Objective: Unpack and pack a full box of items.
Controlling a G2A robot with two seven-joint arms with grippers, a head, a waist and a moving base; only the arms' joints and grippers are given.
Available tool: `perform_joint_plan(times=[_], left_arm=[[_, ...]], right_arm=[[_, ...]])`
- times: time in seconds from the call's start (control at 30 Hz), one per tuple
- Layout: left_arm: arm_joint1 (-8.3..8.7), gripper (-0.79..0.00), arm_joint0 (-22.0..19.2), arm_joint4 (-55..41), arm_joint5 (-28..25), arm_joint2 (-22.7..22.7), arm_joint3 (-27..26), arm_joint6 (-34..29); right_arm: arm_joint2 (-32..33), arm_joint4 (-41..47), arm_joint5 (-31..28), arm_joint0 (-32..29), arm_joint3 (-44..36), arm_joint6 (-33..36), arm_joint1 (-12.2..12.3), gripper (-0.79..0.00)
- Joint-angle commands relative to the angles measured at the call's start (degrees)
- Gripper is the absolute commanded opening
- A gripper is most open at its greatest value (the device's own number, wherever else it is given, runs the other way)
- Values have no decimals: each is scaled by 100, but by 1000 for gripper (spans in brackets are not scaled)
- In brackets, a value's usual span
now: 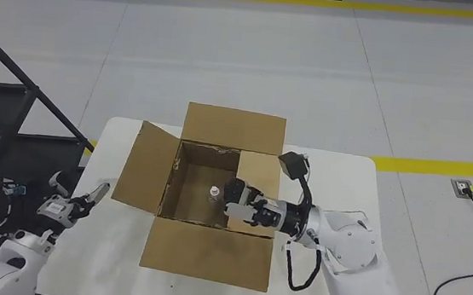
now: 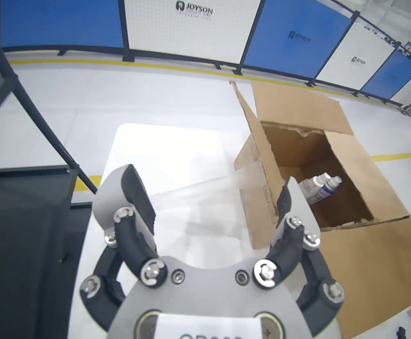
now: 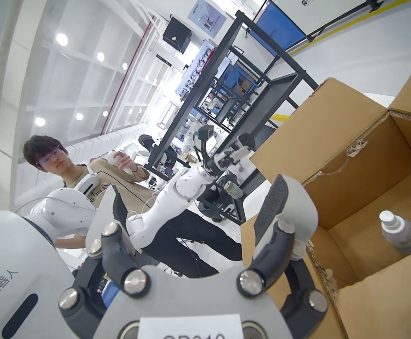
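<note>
Right gripper released above box rim, likely for bottle access; left gripper released, moving over bench.

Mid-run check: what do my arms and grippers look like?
The left arm and right arm have glossy white shells; a black cable loops by the right one. The left gripper and right gripper match: silver-grey plate, black linkages, grey fingers with black ribbed pads, a white label.

The top view looks down on the table and box. The left wrist view faces the box from nearby; the right, at its rim, tilts upward. All 3 share the box.
</note>
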Motion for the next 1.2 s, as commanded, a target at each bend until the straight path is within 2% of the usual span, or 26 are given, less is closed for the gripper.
perform_joint_plan(times=[0.0,0.13,0.27,0.4,0.53,0.87,1.03,1.17], left_arm=[[11,0,-5,-170,-108,-122,-216,-104],[23,0,-86,-449,-327,-80,-582,-320],[30,0,-266,-748,-475,190,-843,-633],[30,0,-531,-936,-529,654,-1003,-998],[20,0,-970,-1311,-561,1352,-882,-1606],[-121,0,-2495,-2130,-481,3210,525,-2957],[-219,0,-3136,-2761,-476,3762,1409,-3425],[-291,0,-3508,-2974,-493,4106,1879,-3640]], right_arm=[[54,-33,-73,-50,-106,118,38,0],[222,36,-161,-196,-293,211,112,0],[441,98,-322,-404,-513,179,186,0],[689,139,-466,-669,-764,156,266,0],[915,315,-611,-967,-988,213,346,0],[1443,634,-927,-1628,-1081,295,532,0],[1666,799,-1025,-1856,-1059,313,616,0],[1765,907,-1082,-1974,-1068,320,674,0]])
